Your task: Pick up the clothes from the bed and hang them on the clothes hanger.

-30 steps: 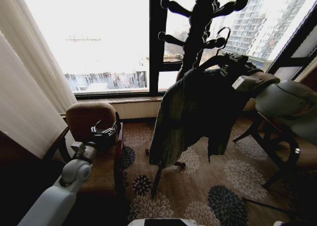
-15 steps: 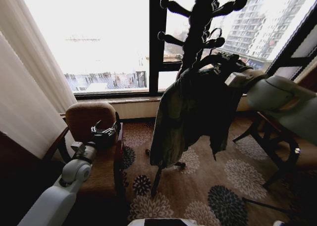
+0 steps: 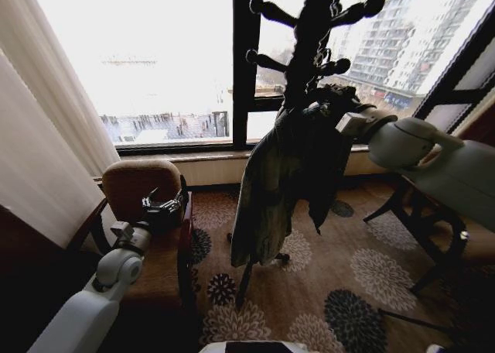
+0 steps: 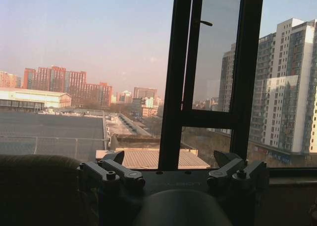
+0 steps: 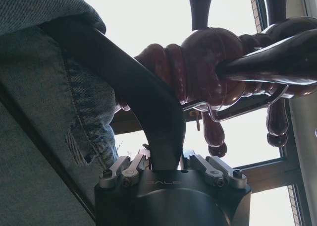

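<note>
Denim jacket rides the clothes hanger clenched in the right gripper at the coat stand; hooking a peg likely precedes releasing, while the left gripper idles with fingers spread.

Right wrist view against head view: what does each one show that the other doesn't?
Right wrist: the right end effector shut on the hanger, its silver hook close by the coat stand. Head: the jacket draping full length, and the left end effector parked open above an armchair. Both: jacket and coat stand.
</note>
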Motion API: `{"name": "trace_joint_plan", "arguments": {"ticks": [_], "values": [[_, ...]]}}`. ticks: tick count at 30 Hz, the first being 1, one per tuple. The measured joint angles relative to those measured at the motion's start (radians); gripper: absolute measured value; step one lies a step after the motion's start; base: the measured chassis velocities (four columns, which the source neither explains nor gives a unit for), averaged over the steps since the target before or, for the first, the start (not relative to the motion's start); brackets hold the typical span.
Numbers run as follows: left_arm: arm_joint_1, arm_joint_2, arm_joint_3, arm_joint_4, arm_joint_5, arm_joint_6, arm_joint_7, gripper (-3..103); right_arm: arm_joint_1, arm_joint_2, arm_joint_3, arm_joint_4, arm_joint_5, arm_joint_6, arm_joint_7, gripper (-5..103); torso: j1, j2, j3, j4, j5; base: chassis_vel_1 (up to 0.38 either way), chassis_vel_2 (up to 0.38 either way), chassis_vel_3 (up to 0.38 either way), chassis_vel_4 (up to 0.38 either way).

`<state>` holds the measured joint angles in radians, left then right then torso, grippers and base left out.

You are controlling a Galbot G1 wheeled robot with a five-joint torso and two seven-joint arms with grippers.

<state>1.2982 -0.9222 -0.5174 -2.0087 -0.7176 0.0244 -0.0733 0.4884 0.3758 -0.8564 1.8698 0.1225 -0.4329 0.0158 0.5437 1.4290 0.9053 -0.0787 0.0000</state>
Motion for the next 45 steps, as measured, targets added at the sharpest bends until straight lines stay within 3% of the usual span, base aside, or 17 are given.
{"name": "trace_joint_plan", "arguments": {"ticks": [13,41,45], "values": [[0.000,0.000,0.000,0.000,0.000,0.000,0.000,100,0.023,0.042,-0.045,-0.007,-0.003,-0.006,-0.007,27,0.000,0.000,0.000,0.0001,0.0000,0.000,0.000,0.000,0.000],[0.000,0.000,0.000,0.000,0.000,0.000,0.000,100,-0.022,-0.029,-0.027,0.065,0.004,-0.038,0.016,25,0.000,0.000,0.000,0.0002,-0.0001,0.000,0.000,0.000,0.000],[0.000,0.000,0.000,0.000,0.000,0.000,0.000,100,-0.026,-0.035,-0.024,0.069,0.010,-0.043,0.018,39,0.000,0.000,0.000,0.0000,-0.0001,0.000,0.000,0.000,0.000]]}}
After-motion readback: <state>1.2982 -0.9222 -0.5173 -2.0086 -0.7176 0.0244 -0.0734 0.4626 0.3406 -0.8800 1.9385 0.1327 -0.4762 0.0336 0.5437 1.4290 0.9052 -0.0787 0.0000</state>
